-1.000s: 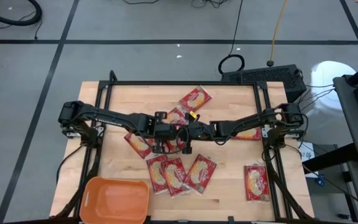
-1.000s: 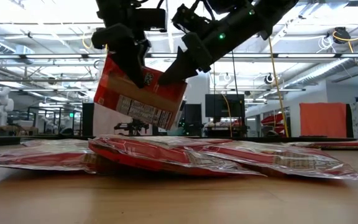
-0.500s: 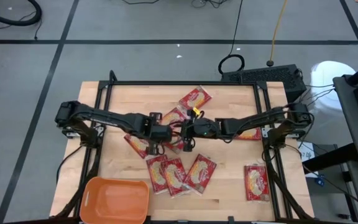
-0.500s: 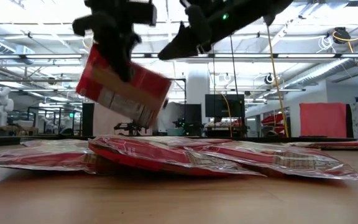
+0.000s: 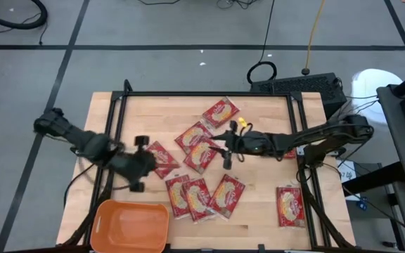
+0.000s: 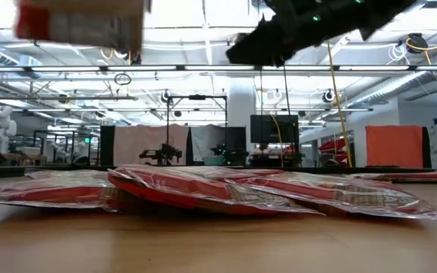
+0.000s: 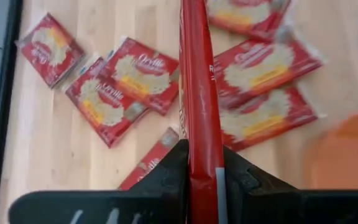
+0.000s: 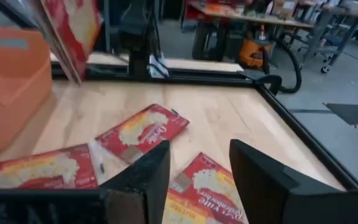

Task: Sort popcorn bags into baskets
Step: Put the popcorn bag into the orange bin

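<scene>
From the high view, the left gripper point(image 5: 138, 172) sits over the table's left side, just above the orange basket point(image 5: 129, 226) at the near-left corner, and it's carrying one popcorn bag point(image 5: 159, 159) that barely shows from above. The right gripper point(image 5: 225, 149) hangs over the middle of the table above the scattered bags point(image 5: 204, 195), fingers apart and holding nothing. The low view mostly shows the flat packets point(image 6: 203, 186) lying on the wood, with the carried bag point(image 6: 78, 21) blurred up high and the right arm dark overhead. In the left wrist view the held bag point(image 7: 199, 112) is seen edge-on, pinched between the two dark fingers point(image 7: 166, 171), its long axis running straight out from the grip, and the basket's orange rim point(image 7: 347, 152) is off to one side of it, so the bag likely needs to swing sideways over the tub before being let go. In the right wrist view the fingers point(image 8: 145, 171) are clearly spread with loose bags point(image 8: 143, 132) on the table beyond them, and the basket wall point(image 8: 11, 87) is far off. The left arm is plainly the nearer one to the basket.
</scene>
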Action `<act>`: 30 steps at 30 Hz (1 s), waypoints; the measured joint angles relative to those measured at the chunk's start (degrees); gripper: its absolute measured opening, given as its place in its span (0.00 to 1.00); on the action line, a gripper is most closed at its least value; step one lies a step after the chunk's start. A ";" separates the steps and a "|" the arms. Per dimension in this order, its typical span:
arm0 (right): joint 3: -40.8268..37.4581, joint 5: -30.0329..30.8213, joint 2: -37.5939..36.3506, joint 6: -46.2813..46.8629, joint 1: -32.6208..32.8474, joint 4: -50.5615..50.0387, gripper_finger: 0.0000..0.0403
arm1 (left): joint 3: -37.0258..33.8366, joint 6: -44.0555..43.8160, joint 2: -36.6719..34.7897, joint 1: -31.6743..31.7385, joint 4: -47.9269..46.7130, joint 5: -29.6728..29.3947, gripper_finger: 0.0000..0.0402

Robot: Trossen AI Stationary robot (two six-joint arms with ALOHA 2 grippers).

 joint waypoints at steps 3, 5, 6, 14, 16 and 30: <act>-3.89 0.08 -0.75 1.58 0.74 4.66 0.39 | 0.01 -5.39 -0.87 -7.12 0.20 -3.76 0.11; -4.62 0.06 -0.82 2.41 1.53 5.45 0.39 | -0.01 -9.06 -0.82 -11.78 -0.24 -4.85 0.10; -4.64 0.05 -0.84 2.82 1.94 5.54 0.39 | -0.01 -10.66 -0.66 -13.79 -0.26 -5.64 0.10; -4.64 0.06 -0.55 6.84 6.60 6.63 0.39 | -0.06 -21.81 3.38 -26.34 -2.03 -12.73 0.11; -4.64 0.26 -0.55 8.30 7.88 6.83 0.39 | -0.06 -23.65 5.06 -29.15 -2.14 -13.32 0.11; -4.62 10.01 -0.50 12.22 16.13 8.69 0.39 | -0.03 -29.41 13.71 -39.67 -2.55 -15.06 0.12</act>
